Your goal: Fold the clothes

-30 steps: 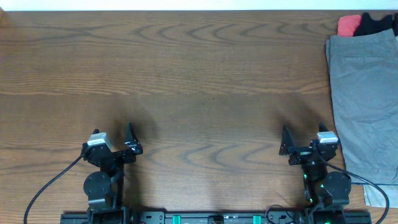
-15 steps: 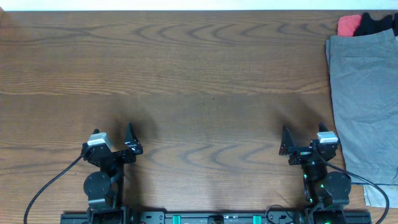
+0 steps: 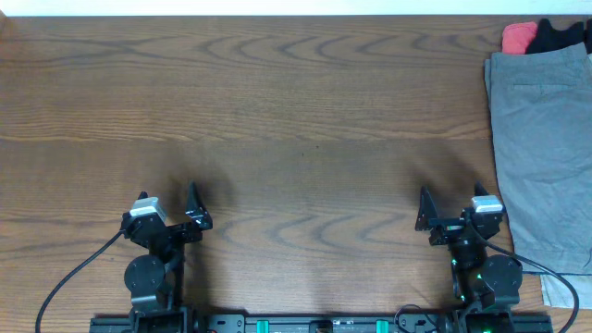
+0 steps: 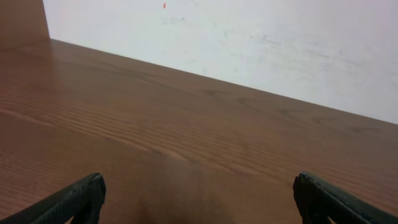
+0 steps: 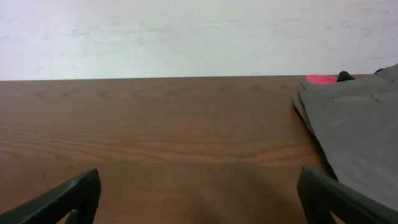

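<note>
Grey shorts (image 3: 541, 157) are laid near-to-far, rightward of the nearer right end effector (image 3: 425, 213), released and empty; left end effector (image 3: 194, 211) likewise released.

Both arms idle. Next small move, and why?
Likely reach the right gripper forward and rightward toward the grey shorts: they lie flat at the right edge of the table, just beside that arm. Both grippers are open and empty, and the left gripper sits far from any clothing.

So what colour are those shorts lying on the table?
The shorts are plain blue-grey, with no pattern. The overhead view shows them best.
</note>
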Motion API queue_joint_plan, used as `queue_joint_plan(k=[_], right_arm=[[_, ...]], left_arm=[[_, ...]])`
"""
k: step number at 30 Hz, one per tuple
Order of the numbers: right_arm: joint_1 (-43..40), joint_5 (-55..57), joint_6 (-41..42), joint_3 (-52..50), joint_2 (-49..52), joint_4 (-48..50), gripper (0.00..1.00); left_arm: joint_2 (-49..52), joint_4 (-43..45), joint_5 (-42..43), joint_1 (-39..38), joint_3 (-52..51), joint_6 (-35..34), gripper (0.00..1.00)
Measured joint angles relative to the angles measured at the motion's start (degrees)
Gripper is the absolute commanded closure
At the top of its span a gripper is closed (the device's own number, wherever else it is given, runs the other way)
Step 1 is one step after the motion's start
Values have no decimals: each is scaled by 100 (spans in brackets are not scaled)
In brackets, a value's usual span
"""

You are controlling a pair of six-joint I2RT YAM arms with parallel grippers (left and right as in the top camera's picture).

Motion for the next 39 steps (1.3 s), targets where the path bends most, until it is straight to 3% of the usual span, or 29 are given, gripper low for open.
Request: queue_joint_plan(k=[39], right_arm=[[0, -144, 267, -2, 7, 260, 1]], left_arm=[[0, 0, 0, 0, 0, 2, 2]])
